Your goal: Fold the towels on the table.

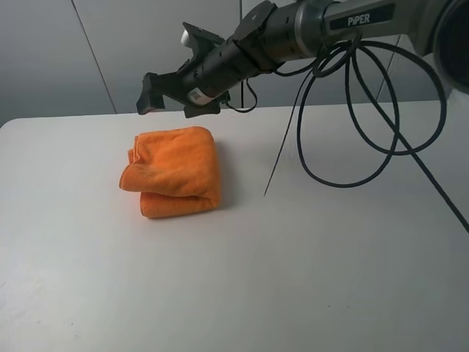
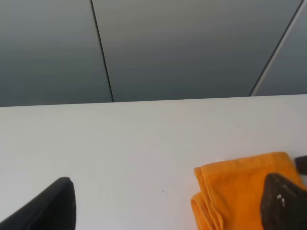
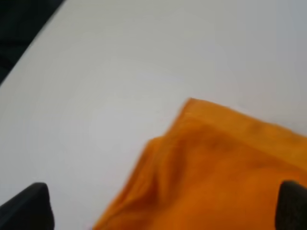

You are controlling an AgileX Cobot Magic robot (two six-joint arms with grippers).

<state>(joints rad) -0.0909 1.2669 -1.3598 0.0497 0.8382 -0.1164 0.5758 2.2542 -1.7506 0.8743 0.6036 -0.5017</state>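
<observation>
The orange towel (image 1: pixel 176 172) lies folded into a thick, layered bundle on the white table (image 1: pixel 308 264), left of centre. My right gripper (image 1: pixel 174 103) hovers open just above the towel's far edge, apart from it. In the right wrist view the towel (image 3: pixel 216 167) fills the space below the right gripper (image 3: pixel 160 206), with nothing between the spread fingers. The left gripper (image 2: pixel 165 203) is open and empty over bare table, and the towel (image 2: pixel 235 191) sits beside one of its fingertips (image 2: pixel 283 201). The left arm does not show in the exterior high view.
Black cables (image 1: pixel 352 110) loop down from the right arm over the table's back right. A grey panelled wall (image 1: pixel 73 59) stands behind the table's far edge. White tabletop stretches in front of the towel and to its right.
</observation>
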